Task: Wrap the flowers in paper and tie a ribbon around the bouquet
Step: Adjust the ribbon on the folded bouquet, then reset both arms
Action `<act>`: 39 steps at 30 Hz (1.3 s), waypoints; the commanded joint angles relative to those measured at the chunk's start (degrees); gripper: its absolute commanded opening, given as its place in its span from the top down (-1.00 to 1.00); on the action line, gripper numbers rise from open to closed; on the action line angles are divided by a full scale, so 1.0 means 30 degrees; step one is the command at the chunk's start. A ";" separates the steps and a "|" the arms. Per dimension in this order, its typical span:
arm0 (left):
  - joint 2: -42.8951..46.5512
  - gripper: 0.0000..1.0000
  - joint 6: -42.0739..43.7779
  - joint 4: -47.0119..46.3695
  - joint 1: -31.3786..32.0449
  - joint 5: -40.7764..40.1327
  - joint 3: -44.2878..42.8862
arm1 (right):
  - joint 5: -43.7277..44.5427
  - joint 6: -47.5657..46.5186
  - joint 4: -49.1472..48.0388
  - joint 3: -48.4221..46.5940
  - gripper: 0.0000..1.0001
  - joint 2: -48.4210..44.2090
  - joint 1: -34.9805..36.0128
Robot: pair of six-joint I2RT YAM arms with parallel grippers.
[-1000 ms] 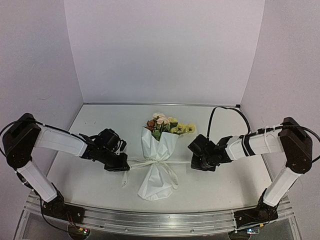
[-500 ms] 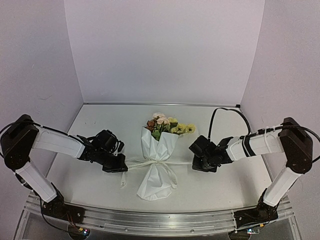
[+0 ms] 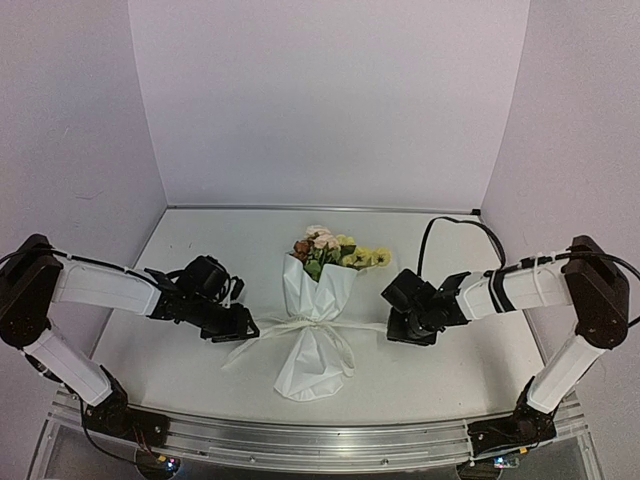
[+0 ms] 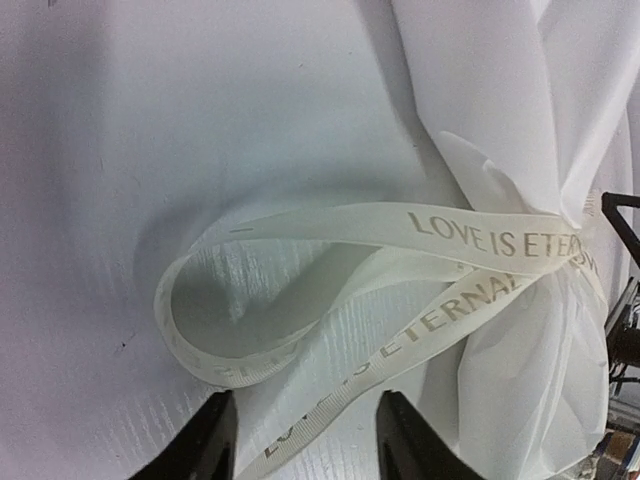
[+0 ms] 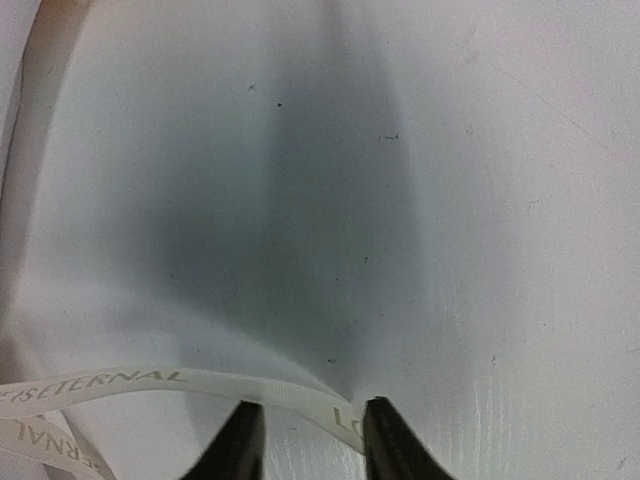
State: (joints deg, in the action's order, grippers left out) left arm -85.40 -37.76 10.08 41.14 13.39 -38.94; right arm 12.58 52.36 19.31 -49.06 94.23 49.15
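Note:
The bouquet (image 3: 318,300) lies in the middle of the table: a white paper (image 3: 316,365) cone with the flowers (image 3: 335,252) at its far end. The cream ribbon (image 3: 312,325) is knotted round its waist, with tails trailing left and right. My left gripper (image 3: 240,328) sits just left of the knot. In the left wrist view its fingers (image 4: 205,445) stand apart, and the slack printed ribbon (image 4: 330,300) loops loosely between them beside the paper (image 4: 480,100). My right gripper (image 3: 396,326) sits right of the knot, open, with the ribbon (image 5: 300,395) end lying between its fingertips (image 5: 385,440).
The white table (image 3: 200,260) is walled at the back and on both sides. A black cable (image 3: 455,222) loops above the right arm. A metal rail (image 3: 300,440) runs along the near edge between the arm bases.
Both grippers have gone from shut to open and let go of the ribbon ends. The taut ribbon has gone slack, its left tail dropping onto the table. Both arms have eased slightly outward.

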 commanded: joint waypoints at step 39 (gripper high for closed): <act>0.6423 -0.99 0.1738 0.4988 -0.1736 -0.7502 -1.0637 | 0.4164 -0.4584 0.4557 -0.2482 -0.96 -1.4159 0.0004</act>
State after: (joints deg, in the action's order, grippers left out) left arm -68.44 -34.28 24.69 36.04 -7.77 -71.33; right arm 23.26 39.61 31.94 -55.94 52.33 49.19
